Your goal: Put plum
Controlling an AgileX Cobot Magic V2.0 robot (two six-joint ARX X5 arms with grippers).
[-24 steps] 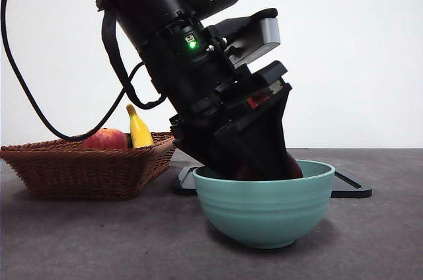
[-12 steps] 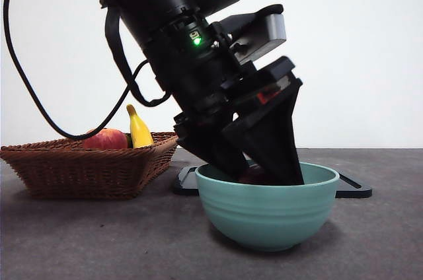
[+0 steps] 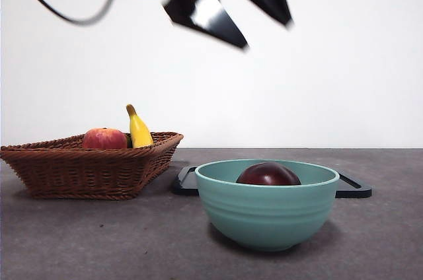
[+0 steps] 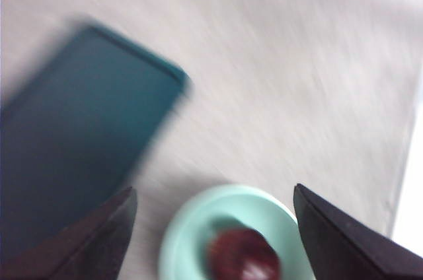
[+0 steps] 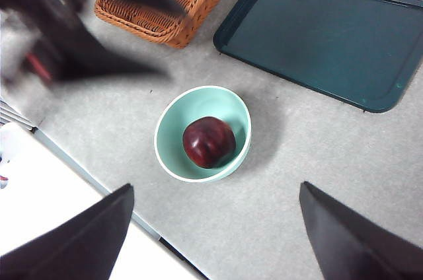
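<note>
The dark maroon plum (image 3: pixel 268 175) lies inside the mint-green bowl (image 3: pixel 266 211) in the middle of the table, free of any grip. It also shows from above in the right wrist view as the plum (image 5: pixel 208 141) in the bowl (image 5: pixel 170 121), and blurred in the left wrist view as the plum (image 4: pixel 242 255) in the bowl (image 4: pixel 192 227). My left gripper (image 3: pixel 254 19) hangs open high above the bowl, blurred by motion, with nothing between its fingers. My right gripper (image 5: pixel 211 237) is open and empty, high over the table.
A wicker basket (image 3: pixel 89 168) at the left holds a red-orange fruit (image 3: pixel 104 139) and a yellow banana (image 3: pixel 138 129). A dark flat tray (image 3: pixel 350 187) lies behind the bowl, seen as the tray (image 5: pixel 327 32) from above. The table's near edge (image 5: pixel 92 184) runs close to the bowl.
The left gripper has let go of the plum and risen fast from inside the bowl to the top of the front view. The plum stays in the bowl.
</note>
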